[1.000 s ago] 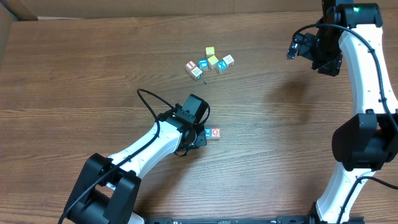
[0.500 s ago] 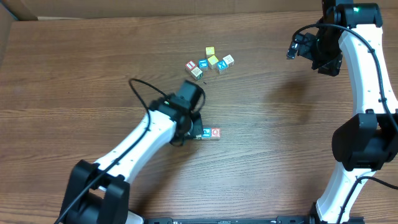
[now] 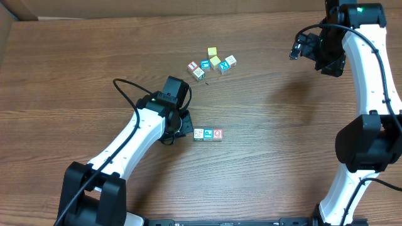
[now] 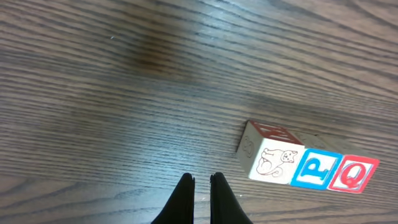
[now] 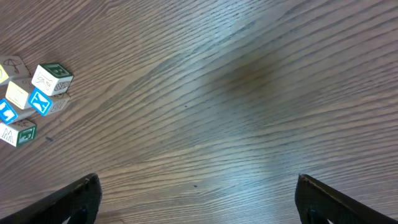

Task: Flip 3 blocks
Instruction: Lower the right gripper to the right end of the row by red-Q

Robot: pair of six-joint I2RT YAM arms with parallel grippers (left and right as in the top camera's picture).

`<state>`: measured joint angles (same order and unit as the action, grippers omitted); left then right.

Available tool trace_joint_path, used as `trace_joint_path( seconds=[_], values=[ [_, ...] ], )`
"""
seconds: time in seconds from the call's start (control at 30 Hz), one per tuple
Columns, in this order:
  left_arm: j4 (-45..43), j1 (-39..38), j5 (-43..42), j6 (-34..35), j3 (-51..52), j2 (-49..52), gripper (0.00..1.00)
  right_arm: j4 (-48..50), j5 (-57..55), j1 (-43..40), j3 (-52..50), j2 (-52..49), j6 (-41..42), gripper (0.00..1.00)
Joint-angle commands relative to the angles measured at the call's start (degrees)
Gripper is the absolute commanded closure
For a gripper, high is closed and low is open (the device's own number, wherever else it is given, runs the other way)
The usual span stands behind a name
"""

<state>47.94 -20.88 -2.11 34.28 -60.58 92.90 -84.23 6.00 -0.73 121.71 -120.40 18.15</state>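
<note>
Table (image 3: 270, 157): dark brown wood-grain top, filling nearly all of the overhead view. Grain runs lengthwise, left edge to right edge, in fine streaks of lighter and darker brown. Finish matte with a faint sheen.

Light: soft, even, from above. Shadows weak and blurred. No hard glare.

Darker smudge in the grain (image 4: 152, 56) shows in the left wrist view; a similar dim patch (image 5: 249, 78) in the right wrist view.

Beyond the far-left corner: plain tan cardboard surface (image 3: 19, 9), continuing as a thin strip along the far edge.

Three blocks (image 3: 208, 134) in a row, left hand (image 3: 186, 127) just beside
</note>
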Motion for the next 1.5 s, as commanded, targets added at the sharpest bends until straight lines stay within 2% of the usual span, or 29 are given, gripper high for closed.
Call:
trace_joint_path(
  seconds=[0.0, 0.3, 0.47, 0.6, 0.63, 0.67, 0.7, 0.73, 0.9, 1.13, 1.3, 1.47],
  values=[
    [-0.39, 0.09, 1.05, -1.53, 0.48, -0.28, 0.96, 0.09, 0.13, -0.09, 1.25, 1.44, -0.20, 0.00],
    [-0.85, 0.09, 0.96, -2.84, 0.48, -0.28, 0.96, 0.42, 0.33, -0.09, 1.25, 1.44, -0.17, 0.00],
    [-1.44, 0.15, -1.14, -3.08, 0.48, -0.28, 0.96, 4.98, 0.66, -0.09, 1.25, 1.44, 0.09, 0.00],
    [-2.19, 0.13, -1.11, -2.99, 0.48, -0.28, 0.96, 1.55, 9.49, -0.09, 1.27, 1.44, 1.29, 0.00],
    [-2.14, 0.13, -1.07, -2.99, 0.48, -0.28, 0.96, 0.70, 11.56, -0.09, 1.27, 1.44, 1.22, 0.03],
    [-2.10, 0.13, -0.87, -2.99, 0.48, -0.28, 0.96, -0.33, 12.39, -0.09, 1.27, 1.44, 0.35, 0.35],
    [-2.08, 0.13, -0.85, -2.99, 0.48, -0.28, 0.96, -1.77, 12.44, -0.09, 1.25, 1.44, -0.94, 0.91],
    [-1.97, 0.13, -0.83, -3.02, 0.48, -0.28, 0.96, -3.43, 11.96, 0.07, 1.25, 1.44, -1.36, 0.96],
    [-1.42, 0.13, -0.20, -3.02, 0.48, -0.28, 0.96, -12.15, 4.44, 3.30, 1.03, 1.46, -2.10, 0.96],
    [-0.37, 0.13, 3.08, -3.06, 0.48, -0.28, 0.96, -12.46, 4.48, 11.54, -7.23, 2.58, -1.92, 0.96],
    [0.90, 0.24, 5.27, -3.06, 0.48, -0.28, 0.96, -4.52, 4.57, 16.20, -19.71, 6.45, 1.33, 0.96],
    [1.03, 0.37, 4.00, -3.10, 0.48, -0.28, 0.96, 10.95, 6.86, 21.18, -39.28, 15.58, 5.84, 0.96]
  ],
)
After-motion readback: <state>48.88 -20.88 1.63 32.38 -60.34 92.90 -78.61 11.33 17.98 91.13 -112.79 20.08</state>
